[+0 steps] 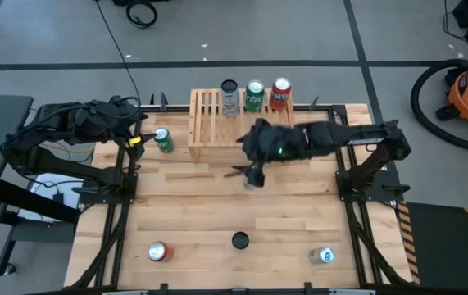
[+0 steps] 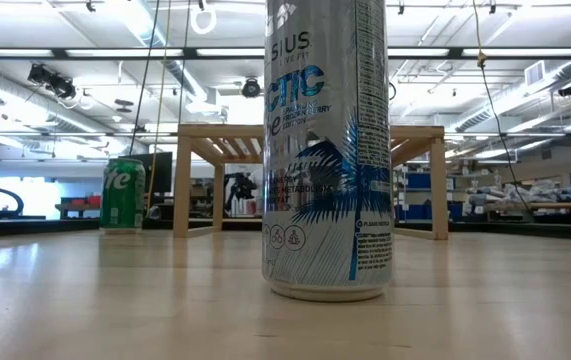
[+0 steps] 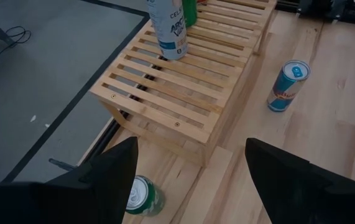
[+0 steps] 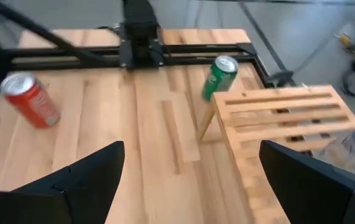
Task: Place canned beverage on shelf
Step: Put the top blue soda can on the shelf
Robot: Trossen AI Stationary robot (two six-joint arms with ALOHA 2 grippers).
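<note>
The light-wood shelf (image 1: pixel 217 123) stands at the table's far middle. A white can (image 1: pixel 229 98), a green can (image 1: pixel 255 96) and a red can (image 1: pixel 280 93) stand along its far edge. My left gripper (image 3: pixel 191 143) is open at the far left (image 1: pixel 141 141), with a green can (image 3: pixel 141 196) upright on the table just ahead of its fingers, apart from them. My right gripper (image 4: pixel 191 149) is open and empty over the table in front of the shelf (image 1: pixel 248 172). A blue-and-silver can (image 3: pixel 287 86) stands on the table right by it (image 1: pixel 253 182); it does not show in the right wrist view.
A tall white-and-blue can (image 2: pixel 327 150) stands at the near middle (image 1: pixel 240 240), filling the low view. A red can (image 1: pixel 159 251) is near left and a silver-blue can (image 1: pixel 325 256) near right. The shelf's left half (image 3: pixel 183 93) has bare slats.
</note>
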